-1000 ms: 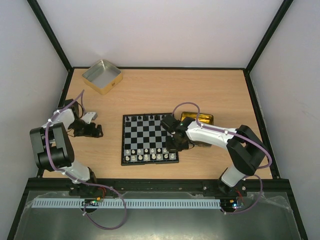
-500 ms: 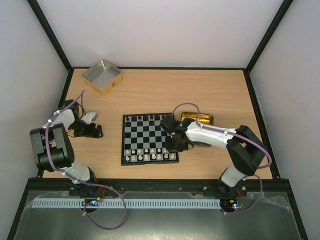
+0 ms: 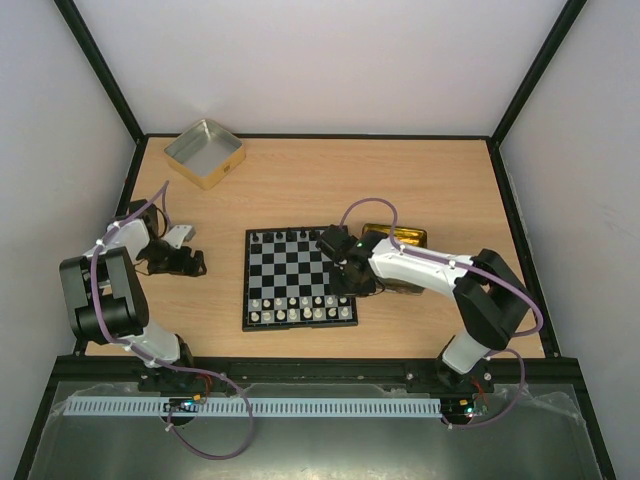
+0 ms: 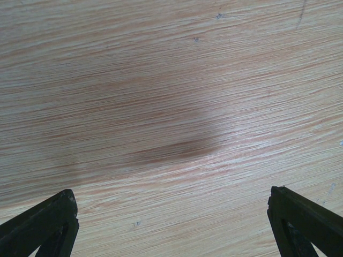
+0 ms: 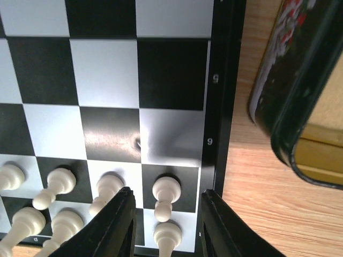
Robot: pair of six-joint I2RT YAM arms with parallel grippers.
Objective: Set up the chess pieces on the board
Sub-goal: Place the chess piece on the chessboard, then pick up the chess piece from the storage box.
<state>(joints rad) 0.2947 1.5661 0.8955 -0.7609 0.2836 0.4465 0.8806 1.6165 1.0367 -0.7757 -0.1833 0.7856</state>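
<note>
On the board point(image 5: 107, 69), white pawns point(image 5: 165, 187) stand between right gripper point(image 5: 166, 194) jaws.

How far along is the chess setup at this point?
Done: the white pieces look set on the two near rows of the board. In hand: nothing. The right gripper is open over the board's right edge, and the left gripper is open over bare table. Left: a row of black chess pieces stands along the far edge, but the black pawns' row looks unset.
</note>
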